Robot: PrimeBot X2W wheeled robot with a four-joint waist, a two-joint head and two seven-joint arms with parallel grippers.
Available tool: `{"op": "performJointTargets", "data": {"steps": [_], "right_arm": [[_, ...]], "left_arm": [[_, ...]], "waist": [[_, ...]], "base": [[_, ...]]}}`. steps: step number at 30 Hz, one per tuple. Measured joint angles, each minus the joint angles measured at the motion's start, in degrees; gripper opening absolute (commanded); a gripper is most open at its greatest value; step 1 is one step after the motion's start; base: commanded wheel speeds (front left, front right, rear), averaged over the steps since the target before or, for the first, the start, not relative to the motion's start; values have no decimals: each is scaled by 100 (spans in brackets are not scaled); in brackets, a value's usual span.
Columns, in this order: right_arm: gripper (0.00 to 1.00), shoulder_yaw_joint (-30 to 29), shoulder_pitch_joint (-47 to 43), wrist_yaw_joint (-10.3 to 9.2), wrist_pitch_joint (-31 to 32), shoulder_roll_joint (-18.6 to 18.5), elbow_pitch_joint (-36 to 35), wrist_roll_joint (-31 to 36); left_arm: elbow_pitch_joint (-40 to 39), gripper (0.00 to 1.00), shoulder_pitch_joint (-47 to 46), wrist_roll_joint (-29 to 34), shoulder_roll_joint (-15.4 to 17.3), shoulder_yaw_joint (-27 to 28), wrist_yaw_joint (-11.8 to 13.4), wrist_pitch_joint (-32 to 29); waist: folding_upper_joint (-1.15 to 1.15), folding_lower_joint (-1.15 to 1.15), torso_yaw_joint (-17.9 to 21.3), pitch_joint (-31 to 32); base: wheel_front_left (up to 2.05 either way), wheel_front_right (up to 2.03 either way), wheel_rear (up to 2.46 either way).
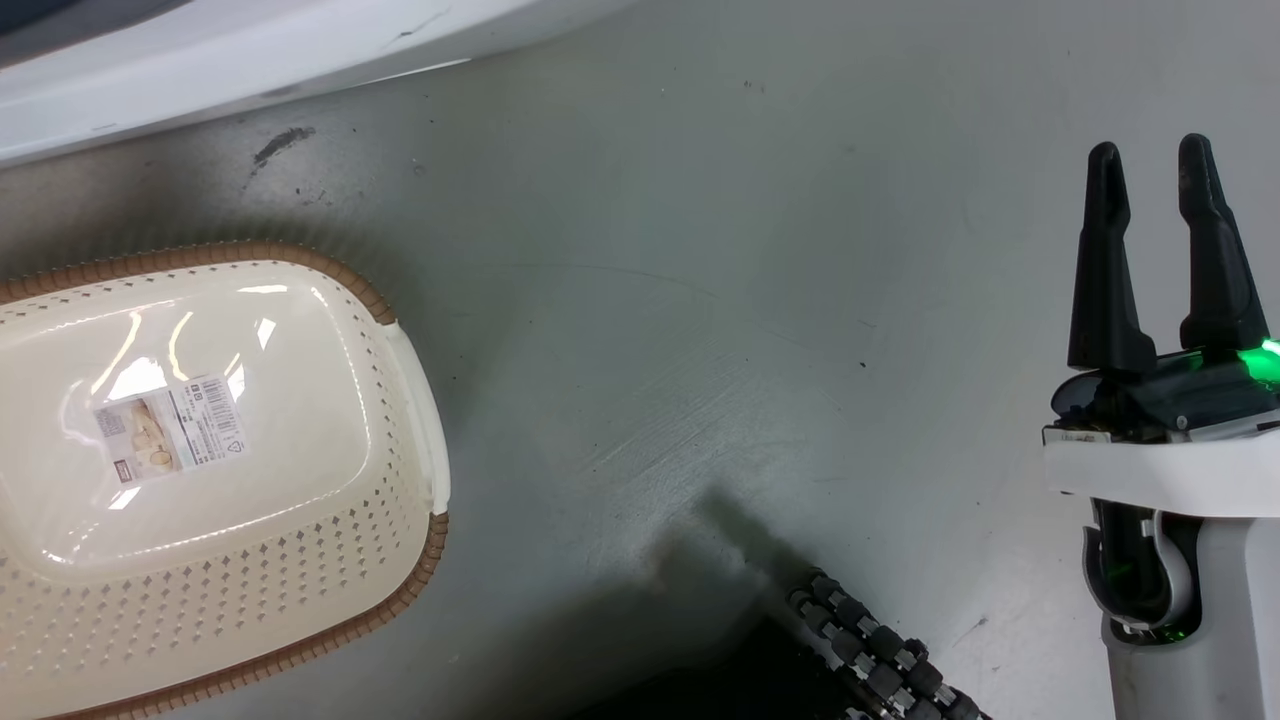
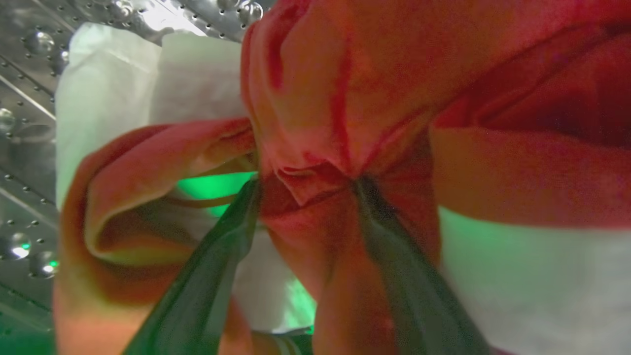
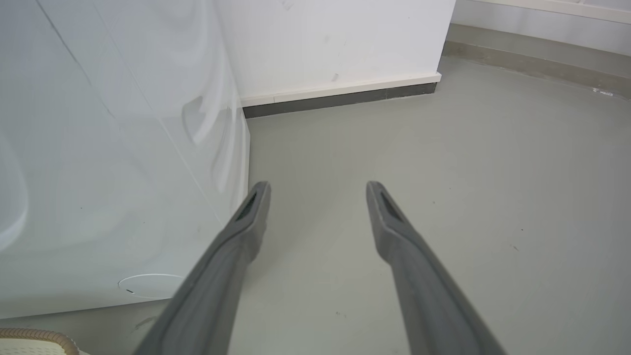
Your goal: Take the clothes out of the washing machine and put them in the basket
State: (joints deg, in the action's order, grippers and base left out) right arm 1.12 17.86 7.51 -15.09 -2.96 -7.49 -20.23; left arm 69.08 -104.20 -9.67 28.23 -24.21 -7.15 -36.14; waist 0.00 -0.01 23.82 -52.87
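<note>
Red fabric of the clothes, bunched in the steel drum of the washing machine, between the open jaws of the left pincer; white fabric behind. Right pincer agape over grey floor, well apart from the basket.

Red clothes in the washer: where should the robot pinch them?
Probably the thick bunched fold in the middle of the clothes, coming in head-on: the cloth gathers there, giving plenty to squeeze. The left gripper is open around that fold.
</note>
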Motion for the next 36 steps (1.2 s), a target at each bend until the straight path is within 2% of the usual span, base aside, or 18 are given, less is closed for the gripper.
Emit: {"op": "performJointTargets", "data": {"steps": [1, 2, 9, 17, 18, 19, 20, 23, 25, 36], "right_arm": [[100, -4, 2, 0, 0, 0, 0, 0], [100, -9, 2, 0, 0, 0, 1, -2], [100, -23, 15, 0, 0, 0, 25, -26], [100, -91, 70, 0, 0, 1, 26, 225], [100, -104, 69, 1, 0, 1, 33, 264], [100, -124, 66, 0, 0, 2, 44, 349], [100, -124, 66, 0, 0, 2, 44, 349], [100, -156, 37, 1, 0, 2, 59, 532], [100, -221, -43, 0, 0, 4, 108, 689], [100, -307, -408, 1, 0, 7, 270, 1099]], "left_arm": [[-10, 45, -1, -48, 14, -42, 0, -8], [-32, 0, -1, -67, 24, -120, 0, -36], [-248, 0, 90, -378, 98, -437, -19, 229], [-400, 0, 545, -694, 137, -599, -24, 1326], [-419, 0, 623, -738, 111, -615, -24, 1486], [-443, 0, 803, -855, 29, -605, -24, 1895], [-443, 0, 803, -855, 29, -605, -24, 1895], [-471, 0, 1112, -910, -94, -689, -24, 2448], [-469, 0, 1490, -1069, -290, -716, -24, 2902], [-517, 0, 2737, -1497, -613, -787, -24, 4232]], "waist": [[0, 0, 0, -5], [0, 0, -3, -8], [0, 0, -37, 17], [0, 1, -199, 301], [0, 0, -231, 356], [0, 1, -304, 481], [0, 1, -304, 481], [0, 0, -433, 694], [0, 1, -579, 930], [0, 0, -1027, 1815]], "base": [[0, 0, 0], [0, 0, 0], [0, 0, 0], [0, 0, 0], [0, 0, 0], [0, 0, 0], [0, 0, 0], [0, 0, 0], [0, 0, 0], [0, 0, 0]]}}
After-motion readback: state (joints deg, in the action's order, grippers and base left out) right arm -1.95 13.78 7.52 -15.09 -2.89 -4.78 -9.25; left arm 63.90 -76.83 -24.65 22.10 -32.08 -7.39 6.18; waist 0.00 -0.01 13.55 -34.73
